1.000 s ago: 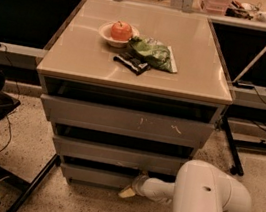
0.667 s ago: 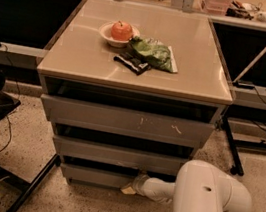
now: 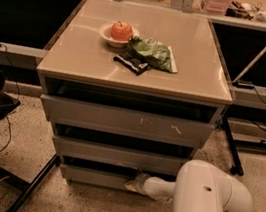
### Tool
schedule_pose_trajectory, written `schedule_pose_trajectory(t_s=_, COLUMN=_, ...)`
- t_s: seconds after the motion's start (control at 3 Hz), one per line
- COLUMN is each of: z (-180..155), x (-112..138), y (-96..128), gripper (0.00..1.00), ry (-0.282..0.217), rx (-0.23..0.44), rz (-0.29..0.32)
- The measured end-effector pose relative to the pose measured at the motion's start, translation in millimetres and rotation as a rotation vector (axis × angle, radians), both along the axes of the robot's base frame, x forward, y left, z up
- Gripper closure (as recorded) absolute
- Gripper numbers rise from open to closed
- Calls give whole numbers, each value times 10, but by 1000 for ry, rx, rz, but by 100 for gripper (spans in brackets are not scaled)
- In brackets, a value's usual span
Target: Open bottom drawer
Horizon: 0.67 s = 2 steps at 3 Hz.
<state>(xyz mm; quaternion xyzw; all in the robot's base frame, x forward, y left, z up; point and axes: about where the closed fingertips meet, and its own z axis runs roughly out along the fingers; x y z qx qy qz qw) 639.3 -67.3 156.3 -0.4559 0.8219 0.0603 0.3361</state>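
Although barely moved since a second ago, holds to the same spot. Finds the gripper [image 3: 135, 183] low at the cabinet's foot, touching the top edge of the bottom drawer [image 3: 93, 177], a plain grey front stretching away to the gripper's left. Is still closing, partly shut, at that edge, against the dark gap just above. Trails back to the right into the thick white arm [image 3: 207, 206].

Shows no outward travel of the front against the earlier views: same narrow dark slit over it, same line under the middle drawer [image 3: 114, 154] directly above the gripper. Means, most likely, contact made but the pull not yet begun, with nearly all of the task left. Calls for a straight draw back toward the arm's base, with a firm hold on the lip to avoid slipping off.

Leaves the scratched top drawer [image 3: 125, 121] higher still, and far above the gripper the bowl with an apple [image 3: 121, 31], the green bag [image 3: 152, 53] and the dark packet [image 3: 131, 63] untouched on the tabletop [image 3: 199, 73].
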Motion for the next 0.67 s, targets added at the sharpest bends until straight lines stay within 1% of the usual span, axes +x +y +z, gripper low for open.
schedule_pose_trajectory(t_s=0.33, z=2, x=1, y=-1, gripper=89, ry=0, rx=0, rz=0)
schedule_pose_trajectory(t_s=0.67, z=90, x=18, y=-36, gripper=100, ry=0, rx=0, rz=0)
